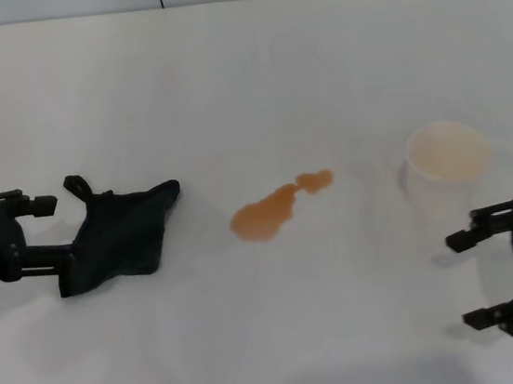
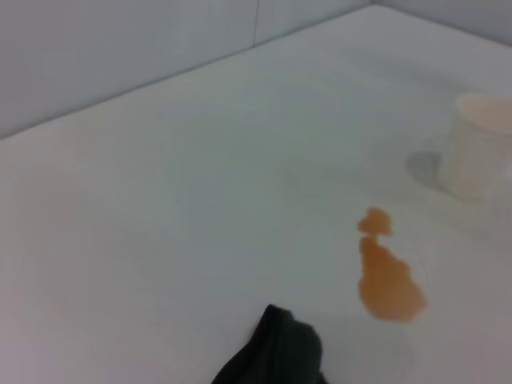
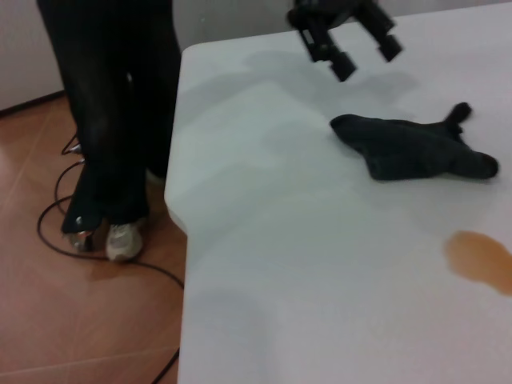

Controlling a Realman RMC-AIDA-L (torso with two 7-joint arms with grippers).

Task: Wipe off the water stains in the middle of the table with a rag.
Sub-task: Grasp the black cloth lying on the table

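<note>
The rag (image 1: 121,232), a crumpled black cloth, lies on the white table (image 1: 252,80) at the left. My left gripper (image 1: 56,234) is open just left of the rag, both fingers above the table. The right wrist view shows this gripper (image 3: 368,58) slightly behind the rag (image 3: 416,148) and not gripping it. The water stains (image 1: 273,211) form an orange-brown puddle in the middle of the table, to the right of the rag. The left wrist view shows a corner of the rag (image 2: 276,352) and the puddle (image 2: 388,280). My right gripper (image 1: 461,281) is open at the right.
A white paper cup (image 1: 449,173) stands upright right of the puddle, just behind my right gripper. In the right wrist view the table's edge (image 3: 180,200) drops to a brown floor with cables, and a person's legs (image 3: 112,120) stand there.
</note>
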